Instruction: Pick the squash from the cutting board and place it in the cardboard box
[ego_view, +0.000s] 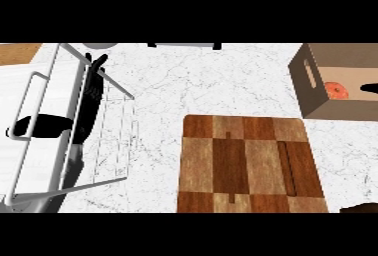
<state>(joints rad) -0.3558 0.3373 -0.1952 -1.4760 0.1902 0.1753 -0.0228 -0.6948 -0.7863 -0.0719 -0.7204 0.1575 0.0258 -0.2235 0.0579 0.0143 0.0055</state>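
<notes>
The squash (336, 90), orange and round, lies inside the cardboard box (314, 102) at the back right, near the box's front wall. A small black part of my right hand (369, 88) shows at the view's right edge inside the box, just right of the squash and apart from it. The wooden cutting board (251, 165), a patchwork of light and dark blocks, lies in the front middle of the counter with nothing on it. My left hand does not show.
A grey wire dish rack (52, 130) fills the left side, with a long black shape (87, 115) and a black blob (40, 125) in it. White marble counter (199, 85) lies between rack, board and box. A dark shape (362, 208) sits at the bottom right corner.
</notes>
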